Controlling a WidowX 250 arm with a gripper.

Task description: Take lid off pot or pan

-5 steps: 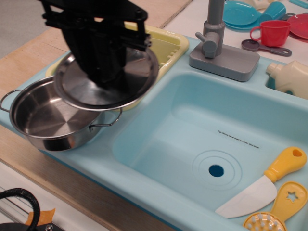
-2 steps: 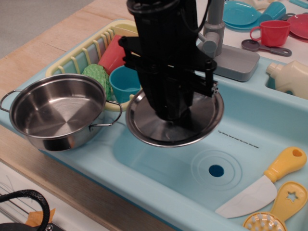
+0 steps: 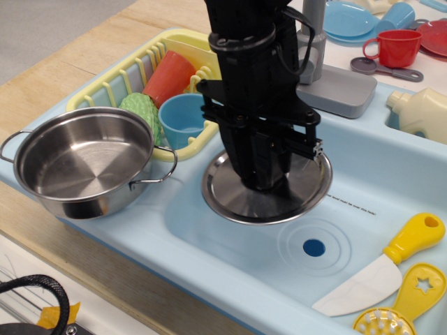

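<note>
Observation.image view, over a toy kitchen sink: the black gripper (image 3: 264, 183) reaches down from the top of the frame into the pale blue sink (image 3: 391, 209), gripping the lid (image 3: 230, 195). Its fingertips meet at the lid's centre, where the knob is hidden behind them. The lid, a shiny steel disc, sits low inside the basin, roughly level with a slight tilt; whether it touches the basin floor cannot be told. It hangs to the upper left of the drain hole (image 3: 313, 246) and its ring pattern.

Well to the left, the pot (image 3: 80, 164) stands uncovered on the sink's left ledge, its bare steel inside showing and its thin wire handles sticking out on both sides. Just behind it, a yellow dish rack (image 3: 140, 66) holds an orange cup (image 3: 171, 75) lying tilted, a blue cup (image 3: 180, 118) with its mouth up, and a green textured item (image 3: 140, 110).

A grey tap (image 3: 328, 77) rises behind the arm. At the lower right of the basin lie a toy knife (image 3: 380, 269) with a yellow handle and a yellow strainer (image 3: 405, 307). On the counter beyond are a red cup (image 3: 394, 47) and a blue plate (image 3: 349, 19); a cream bottle (image 3: 422, 112) lies in a recess of the sink's ledge.
</note>
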